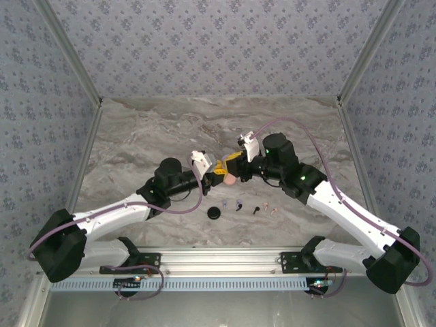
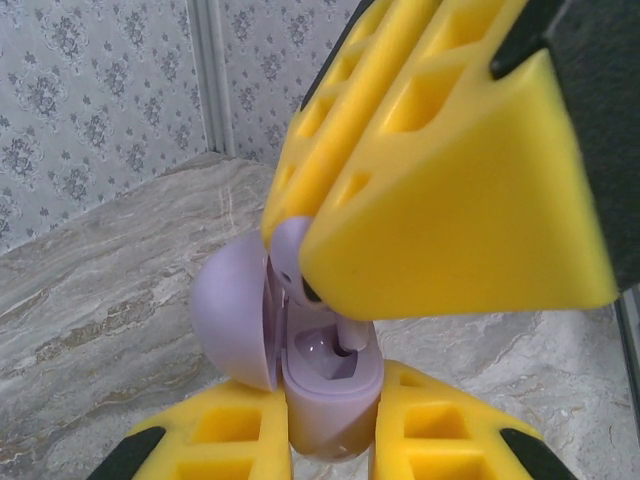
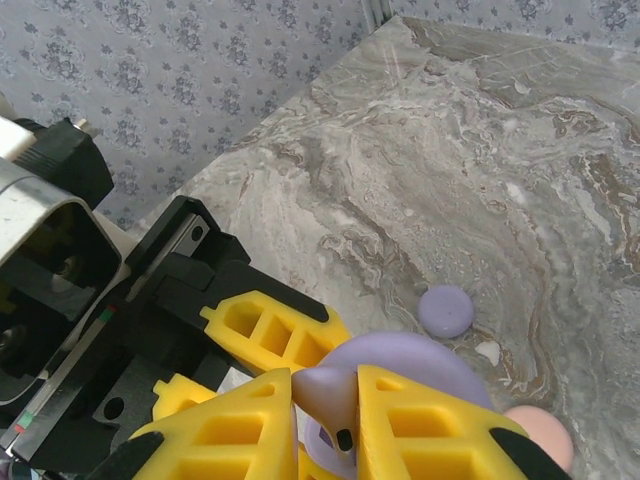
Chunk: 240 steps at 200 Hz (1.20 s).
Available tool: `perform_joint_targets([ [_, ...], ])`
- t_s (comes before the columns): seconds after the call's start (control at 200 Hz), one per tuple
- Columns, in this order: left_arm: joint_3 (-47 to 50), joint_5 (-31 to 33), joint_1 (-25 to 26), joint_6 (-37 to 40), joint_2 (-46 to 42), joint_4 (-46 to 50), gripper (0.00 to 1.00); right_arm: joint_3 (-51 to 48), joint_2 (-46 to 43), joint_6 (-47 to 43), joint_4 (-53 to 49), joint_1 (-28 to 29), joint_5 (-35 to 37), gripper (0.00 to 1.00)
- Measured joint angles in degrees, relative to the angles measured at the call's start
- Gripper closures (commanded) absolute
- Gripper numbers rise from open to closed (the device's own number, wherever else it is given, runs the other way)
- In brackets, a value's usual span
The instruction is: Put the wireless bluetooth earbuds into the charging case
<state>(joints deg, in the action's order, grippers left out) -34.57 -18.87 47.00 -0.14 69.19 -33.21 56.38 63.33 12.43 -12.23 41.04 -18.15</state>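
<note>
Right gripper [image 3: 325, 398] pinches the glossy lilac earbud [image 2: 290, 250] — stem in the open lilac case [image 2: 328, 372], clamped by left gripper [image 2: 330, 440].

The left end effector [image 2: 331, 440] and right end effector [image 3: 326, 415] are yellow with black trim. Between them are a lilac charging case [image 2: 325, 385] and a lilac earbud [image 2: 288, 250]; beside the right one lies a lilac disc [image 3: 446, 311] (the tabletop [image 3: 480, 150] is grey-veined marble).
</note>
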Motion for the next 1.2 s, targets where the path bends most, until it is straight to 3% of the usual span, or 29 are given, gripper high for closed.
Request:
perform_joint_targets([
  [0.42, -0.3, -0.2, 0.0, -0.4, 0.4, 0.0, 1.00, 0.0, 0.4, -1.3, -2.1, 0.2, 1.9, 0.78],
  [0.525, -0.4, -0.2, 0.0, -0.5, 0.4, 0.0, 1.00, 0.0, 0.7, -1.5, -2.4, 0.2, 1.8, 0.72],
  [0.73, -0.4, -0.2, 0.0, -0.6, 0.6, 0.0, 1.00, 0.5, 0.8, -1.5, -3.1, 0.0, 1.4, 0.51],
  [0.835, -0.4, -0.2, 0.0, -0.5, 0.6, -0.1, 1.00, 1.0, -0.3, -1.3, -4.3, -0.7, 1.3, 0.47],
  [1.004, -0.4, 0.1, 0.0, -0.5, 0.6, -0.1, 1.00, 2.6, -4.5, -1.2, -8.3, -4.3, 3.4, 0.45],
  [1.199, -0.4, 0.8, 0.0, -0.2, 0.6, 0.0, 1.00, 3.3, -6.5, 0.7, -16.8, -13.3, 8.6, 0.43],
])
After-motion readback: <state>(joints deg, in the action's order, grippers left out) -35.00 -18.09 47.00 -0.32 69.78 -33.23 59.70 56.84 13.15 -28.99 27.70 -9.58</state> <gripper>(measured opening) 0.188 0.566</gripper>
